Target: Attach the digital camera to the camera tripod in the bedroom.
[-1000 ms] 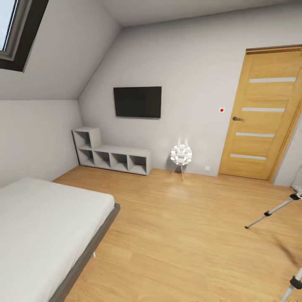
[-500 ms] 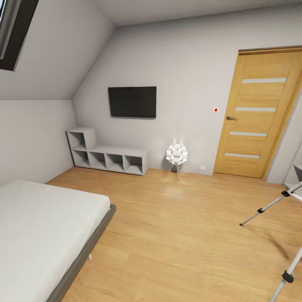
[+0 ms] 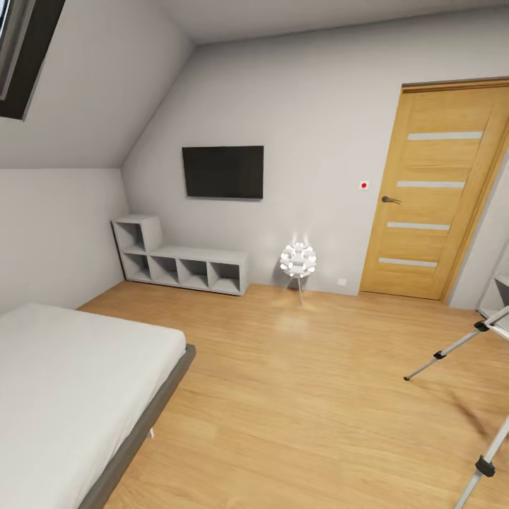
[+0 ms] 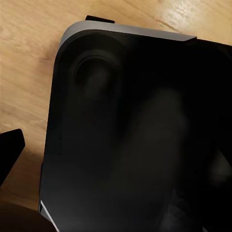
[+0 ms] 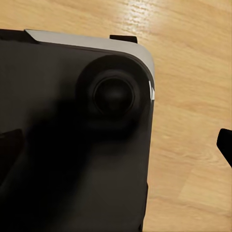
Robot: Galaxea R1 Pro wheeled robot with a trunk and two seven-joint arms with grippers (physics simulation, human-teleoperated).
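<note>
Bedroom (image 3: 304,396) seen from the head view, with a light wood plank floor and pale grey walls under a sloped ceiling. At far left a dark-framed roof window (image 3: 25,56) sits in the slope. Below it a bed (image 3: 71,396) with a white mattress and dark grey frame fills the lower left corner. Against the far wall stand grey cube shelves (image 3: 180,261), one cube stacked at their left end, and above them hangs a black wall screen (image 3: 223,172). Further right a small floor lamp (image 3: 297,261) with a cluster of white balls stands on thin legs, just beside the wall. An oak door (image 3: 431,191) with four pale strips follows (handle on its left edge). At the right border the camera tripod (image 3: 452,350) shows as two silver legs with black joints; its head is cut off by the frame.

Each wrist view shows a dark rounded body of the robot over the plank floor. Whether the fingers of either arm are parted or closed cannot be told.
</note>
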